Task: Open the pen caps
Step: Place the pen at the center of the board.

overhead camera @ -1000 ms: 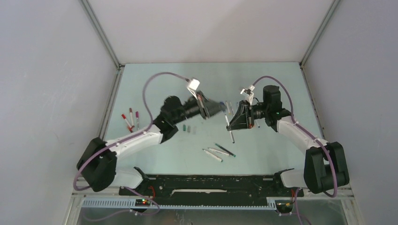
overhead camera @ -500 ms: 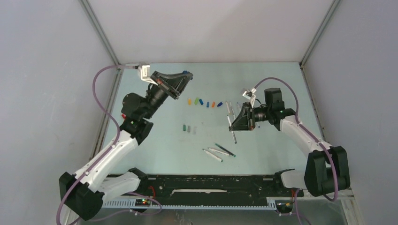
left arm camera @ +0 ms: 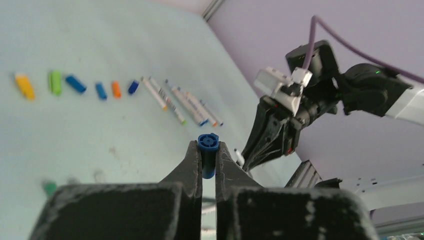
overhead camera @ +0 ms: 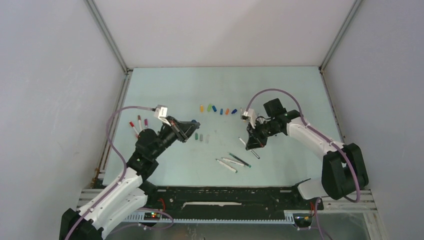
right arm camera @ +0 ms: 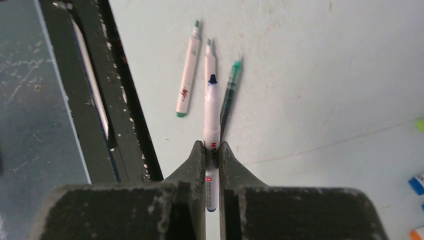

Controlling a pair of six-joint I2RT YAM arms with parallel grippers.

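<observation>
Three open pens (right arm camera: pixel 208 57) lie closest in, toward the near edge of the table (overhead camera: pixel 280 85), and they mark a likely place for the pen barrel (right arm camera: pixel 212 107) that the right gripper (right arm camera: pixel 211 147) pinches tight around its middle, its blue tip bare and pointing toward them. A little farther out and to the left, the left gripper (left arm camera: pixel 205 156) is clamped on the blue cap (left arm camera: pixel 208 141), held clear above the table and well apart from the barrel, so this pen counts as opened and the step in hand looks like putting both pieces down. Beyond a small cluster of green and grey caps (overhead camera: pixel 201 136), the row of coloured caps (left arm camera: pixel 75 83) runs across the middle, with more bare barrels (left arm camera: pixel 177 100) at its right end; pens that appear capped (overhead camera: pixel 139 123) lie by the left edge. To do it well, the cap should probably be lowered until it touches the surface beside the row before the jaws part, since a short cylinder rolls readily; the barrel should go down flat and parallel to its neighbours, not across them
</observation>
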